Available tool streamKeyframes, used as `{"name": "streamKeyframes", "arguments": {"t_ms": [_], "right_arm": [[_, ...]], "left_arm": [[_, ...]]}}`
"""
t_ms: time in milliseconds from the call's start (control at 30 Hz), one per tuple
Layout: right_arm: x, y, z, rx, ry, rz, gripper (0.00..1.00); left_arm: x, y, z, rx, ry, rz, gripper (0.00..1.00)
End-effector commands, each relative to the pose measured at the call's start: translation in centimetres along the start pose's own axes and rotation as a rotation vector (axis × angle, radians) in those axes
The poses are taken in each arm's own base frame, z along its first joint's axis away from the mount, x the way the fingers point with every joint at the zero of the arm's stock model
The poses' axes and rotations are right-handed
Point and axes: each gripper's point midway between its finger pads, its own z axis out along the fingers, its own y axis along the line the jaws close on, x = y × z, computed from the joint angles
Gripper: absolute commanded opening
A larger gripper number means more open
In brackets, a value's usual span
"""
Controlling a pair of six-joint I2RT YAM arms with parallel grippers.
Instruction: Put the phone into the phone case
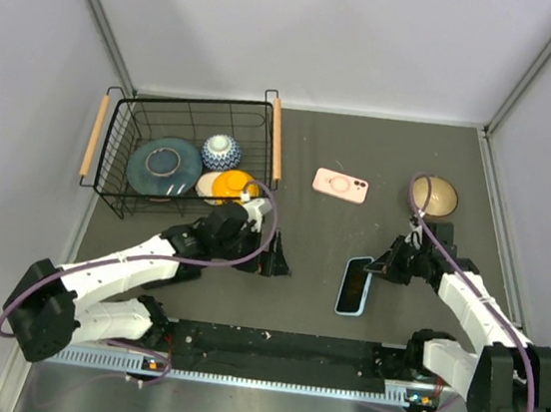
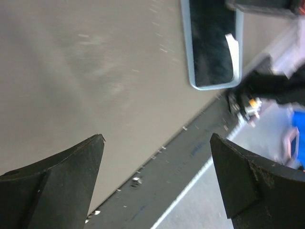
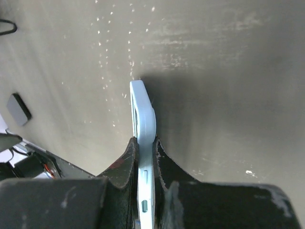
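Blue-rimmed phone (image 1: 354,285) case pinched edgewise in right gripper (image 3: 145,142) near front edge, pink phone case (image 1: 340,185) toward back edge, left gripper (image 2: 157,138) jaws spread, empty.

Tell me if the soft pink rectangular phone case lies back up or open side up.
Back up: the soft pink phone case shows its white ring mark and corner camera cut-out from above; its inside is hidden.

The table (image 1: 364,137) carries one pink phone case (image 1: 340,185), one light-blue-rimmed phone (image 1: 353,286) case, one gold bowl (image 1: 435,195), one black wire basket (image 1: 193,101) with two wooden handles (image 1: 94,136) (image 1: 277,138), one grey-blue plate (image 1: 165,164), one blue-and-white bowl (image 1: 221,150), one orange bowl (image 1: 233,183), and two robot hands, the left hand (image 2: 157,137) and the right hand (image 3: 145,141).
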Motion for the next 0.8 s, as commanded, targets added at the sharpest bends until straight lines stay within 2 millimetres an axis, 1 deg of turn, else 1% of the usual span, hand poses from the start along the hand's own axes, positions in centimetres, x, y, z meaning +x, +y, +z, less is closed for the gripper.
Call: {"name": "streamKeyframes", "arguments": {"t_ms": [0, 33, 67, 100, 133, 167, 200, 233, 300, 333, 400, 500, 533, 567, 600, 633, 667, 700, 733, 767], "right_arm": [[-4.8, 1.8, -1.0, -0.013, -0.095, -0.071, 0.0], [-5.4, 1.3, -1.0, 0.017, -0.108, -0.073, 0.0], [-5.8, 1.0, -0.7, 0.038, -0.102, -0.068, 0.0], [-6.2, 0.5, -0.7, 0.062, -0.11, -0.069, 0.0], [-6.9, -0.5, -0.7, 0.102, -0.129, -0.052, 0.01], [-6.9, -1.1, -0.3, 0.12, -0.116, -0.037, 0.02], [-7.1, -1.3, -0.2, 0.123, -0.114, -0.032, 0.05], [-7.1, -1.5, -0.1, 0.126, -0.11, -0.024, 0.07], [-7.4, -1.7, -0.1, 0.131, -0.124, -0.016, 0.1], [-7.4, -1.8, -0.1, 0.137, -0.131, -0.014, 0.11], [-7.7, -2.2, 0.0, 0.154, -0.143, -0.016, 0.12], [-7.8, -2.9, 0.4, 0.177, -0.137, -0.021, 0.15], [-7.8, -3.1, 0.5, 0.182, -0.136, -0.022, 0.16], [-7.7, -3.2, 0.7, 0.184, -0.134, -0.023, 0.16], [-7.9, -3.3, 0.8, 0.18, -0.139, -0.024, 0.17], [-7.8, -3.4, 1.0, 0.182, -0.131, -0.021, 0.17], [-7.7, -3.3, 1.1, 0.178, -0.128, -0.02, 0.19], [-7.7, -3.3, 1.2, 0.176, -0.125, -0.02, 0.21], [-7.8, -3.4, 1.2, 0.176, -0.127, -0.019, 0.23], [-7.8, -3.3, 1.2, 0.174, -0.126, -0.02, 0.26]], "left_arm": [[-2.7, 7.4, -2.2, -0.359, -0.183, -0.142, 0.99], [-2.5, 8.6, -2.6, -0.403, -0.189, -0.172, 0.99], [-3.2, 10.3, -3.4, -0.474, -0.24, -0.205, 0.99], [-3.4, 10.9, -4.0, -0.498, -0.271, -0.225, 0.99], [-3.0, 12.0, -4.3, -0.53, -0.286, -0.259, 0.98], [-3.2, 13.0, -4.9, -0.562, -0.321, -0.29, 0.98], [-3.6, 13.8, -5.7, -0.594, -0.373, -0.303, 0.99], [-3.3, 14.8, -6.1, -0.625, -0.399, -0.333, 0.98], [-3.6, 16.3, -7.8, -0.69, -0.481, -0.374, 0.99], [-3.3, 16.9, -8.1, -0.708, -0.503, -0.4, 0.99], [-3.5, 17.7, -9.2, -0.727, -0.56, -0.438, 0.98], [-3.1, 18.9, -9.9, -0.743, -0.603, -0.514, 0.98], [-2.9, 19.4, -10.2, -0.759, -0.62, -0.57, 0.98], [-2.5, 20.2, -10.8, -0.799, -0.628, -0.624, 0.97], [-1.3, 20.8, -11.3, -0.855, -0.6, -0.659, 0.97], [-1.5, 21.2, -12.1, -0.896, -0.63, -0.701, 0.96], [-1.1, 22.0, -12.8, -0.951, -0.632, -0.744, 0.96], [-0.3, 22.4, -13.8, -1.012, -0.62, -0.776, 0.95], [-0.4, 23.1, -14.6, -1.049, -0.645, -0.807, 0.95], [-0.1, 23.5, -15.0, -1.077, -0.641, -0.822, 0.93]]}}
